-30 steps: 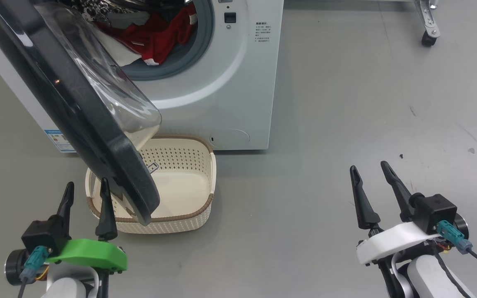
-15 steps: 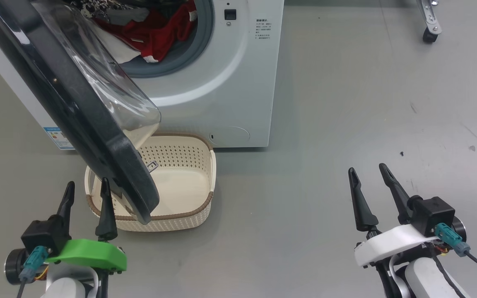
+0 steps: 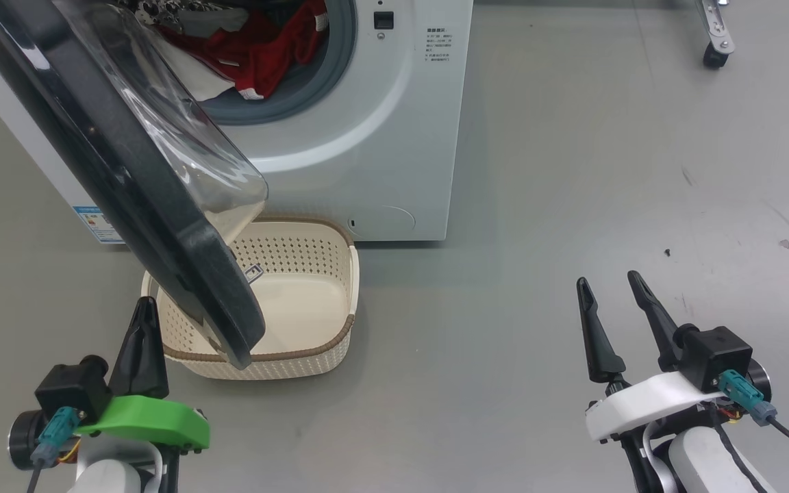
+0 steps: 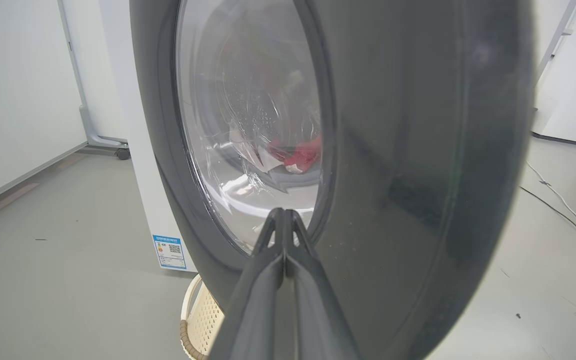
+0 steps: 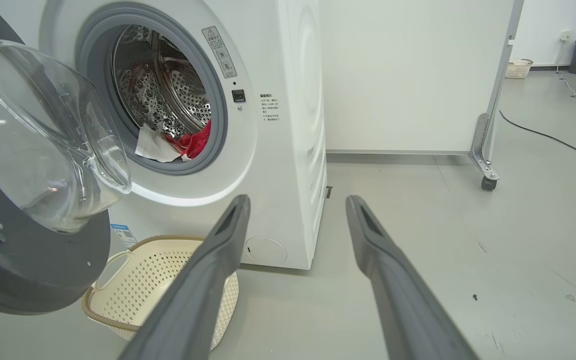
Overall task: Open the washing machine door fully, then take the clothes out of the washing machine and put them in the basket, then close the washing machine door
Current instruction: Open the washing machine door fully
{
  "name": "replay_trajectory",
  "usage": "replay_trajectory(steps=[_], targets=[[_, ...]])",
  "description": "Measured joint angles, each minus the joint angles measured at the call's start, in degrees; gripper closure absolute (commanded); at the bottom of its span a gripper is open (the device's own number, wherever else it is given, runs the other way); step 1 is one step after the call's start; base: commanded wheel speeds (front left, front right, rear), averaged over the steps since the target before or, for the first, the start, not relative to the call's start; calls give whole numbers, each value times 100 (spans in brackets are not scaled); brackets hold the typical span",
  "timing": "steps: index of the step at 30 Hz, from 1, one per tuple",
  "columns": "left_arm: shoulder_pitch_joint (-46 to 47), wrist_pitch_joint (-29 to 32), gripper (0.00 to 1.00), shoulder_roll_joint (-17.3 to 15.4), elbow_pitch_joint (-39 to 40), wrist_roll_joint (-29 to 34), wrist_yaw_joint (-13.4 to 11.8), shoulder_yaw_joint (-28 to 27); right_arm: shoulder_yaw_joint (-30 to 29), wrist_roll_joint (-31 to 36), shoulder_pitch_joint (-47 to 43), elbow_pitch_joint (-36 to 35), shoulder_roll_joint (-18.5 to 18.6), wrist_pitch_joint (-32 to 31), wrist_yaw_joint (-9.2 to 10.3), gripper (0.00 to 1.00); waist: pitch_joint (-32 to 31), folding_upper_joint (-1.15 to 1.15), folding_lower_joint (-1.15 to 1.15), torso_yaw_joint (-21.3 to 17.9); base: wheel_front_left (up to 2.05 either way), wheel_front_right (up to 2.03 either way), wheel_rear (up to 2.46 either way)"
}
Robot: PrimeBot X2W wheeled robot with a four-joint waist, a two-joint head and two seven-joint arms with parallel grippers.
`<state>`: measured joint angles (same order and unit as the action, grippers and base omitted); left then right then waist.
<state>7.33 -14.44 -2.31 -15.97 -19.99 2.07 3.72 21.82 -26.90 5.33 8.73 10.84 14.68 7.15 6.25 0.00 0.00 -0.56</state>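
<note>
Grey floor [image 3: 504, 274] carries the washing machine [image 3: 381, 137], its door [image 3: 127, 185] part-open over the basket [image 3: 298, 301]. The clothes [image 3: 257, 55] lie in the drum. Left gripper [image 3: 145, 302] fingers are pressed together, perhaps touching the door; right gripper [image 3: 608, 279] fingers are apart and empty.

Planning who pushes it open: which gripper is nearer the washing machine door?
Left. The left gripper, shut, sits close beside the lower rim of the washing machine door, on its outer side; the right gripper, open, is far off to the door's right.

The clothes [image 3: 257, 51] lie in the washing machine [image 3: 381, 150]; the basket [image 3: 312, 301] sits before it, under the door [image 3: 127, 178]
</note>
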Motion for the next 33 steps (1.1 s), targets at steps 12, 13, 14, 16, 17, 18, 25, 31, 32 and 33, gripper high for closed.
replay_trajectory(steps=[12,13,14,16,17,18,25,31,32,33], targets=[[9,0,100,8,105,0,12,-146,-41,104,-1,5,-24,0,-53,0,45,0,0,10,0,0,0],[20,0,100,9,160,0,12,-175,-42,131,-1,8,-29,0,-54,0,50,0,0,11,0,0,0],[42,0,100,10,207,0,12,-208,-43,133,-1,8,-34,0,-58,0,54,0,0,11,0,0,0],[113,0,100,16,322,0,12,-291,-44,133,-1,12,-43,0,-62,0,62,0,0,11,0,0,0],[164,0,100,16,397,0,11,-347,-44,134,-1,15,-47,0,-63,0,65,0,0,11,0,0,0],[225,0,100,13,474,0,11,-398,-46,136,-1,19,-54,0,-69,0,67,0,0,10,0,0,0],[759,-2,100,-94,1107,27,7,-728,-65,185,1,37,-111,0,-101,0,77,0,0,6,0,0,0],[1183,-32,100,-187,1535,100,20,-771,-69,198,2,70,-143,0,-122,0,71,0,0,1,0,0,0],[1254,-32,100,-197,1616,107,26,-769,-69,213,2,82,-148,0,-129,0,65,0,0,-1,0,0,0],[1320,-32,100,-211,1691,144,29,-765,-68,231,3,93,-152,0,-148,0,58,0,0,-4,0,0,0]])
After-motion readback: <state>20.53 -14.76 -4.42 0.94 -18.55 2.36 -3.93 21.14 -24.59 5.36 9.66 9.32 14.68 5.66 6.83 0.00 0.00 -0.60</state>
